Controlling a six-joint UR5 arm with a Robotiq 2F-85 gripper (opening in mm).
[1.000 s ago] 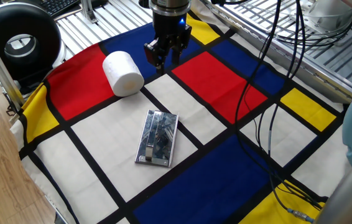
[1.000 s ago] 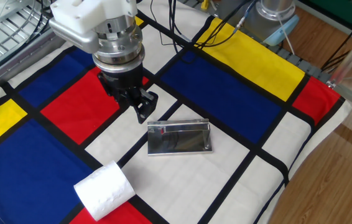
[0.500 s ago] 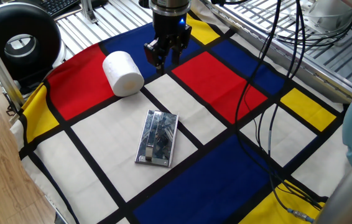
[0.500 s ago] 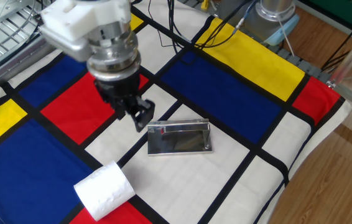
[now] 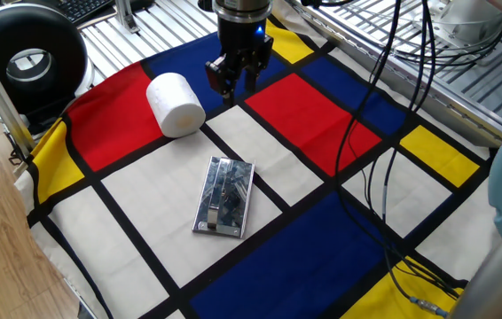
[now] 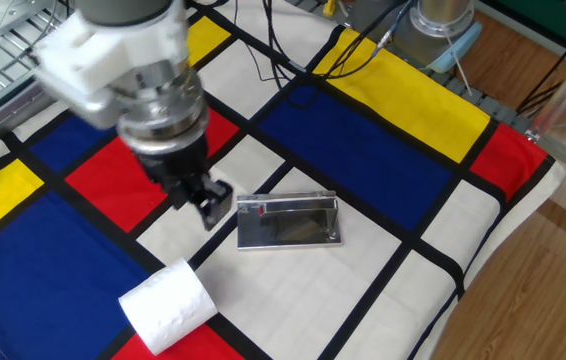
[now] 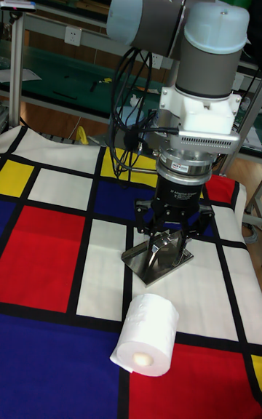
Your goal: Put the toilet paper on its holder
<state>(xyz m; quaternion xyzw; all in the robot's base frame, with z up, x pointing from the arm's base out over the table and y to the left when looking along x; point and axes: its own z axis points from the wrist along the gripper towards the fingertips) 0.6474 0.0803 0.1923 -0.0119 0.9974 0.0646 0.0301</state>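
The toilet paper (image 5: 176,105) is a white roll lying on its side on the checked cloth, partly on a red patch; it also shows near the front edge (image 6: 168,305) and in the tall view (image 7: 145,335). The holder (image 5: 225,197) is a shiny chrome plate lying flat on a white patch (image 6: 288,222) (image 7: 156,257), its bar arm folded down. My gripper (image 5: 231,89) hangs open and empty just above the cloth. In the other fixed view the gripper (image 6: 201,205) is left of the holder and above the roll. In the tall view the gripper (image 7: 171,243) stands over the holder, behind the roll.
Black cables (image 5: 366,133) hang and trail over the right side of the cloth. A black round device (image 5: 29,62) stands off the cloth's far left corner. Metal racks (image 5: 473,71) border the table. The cloth's edge (image 6: 483,270) drops off at the left.
In the other fixed view the gripper has moved down and left, from beyond the holder's left end toward the roll. Roll and holder have not moved.
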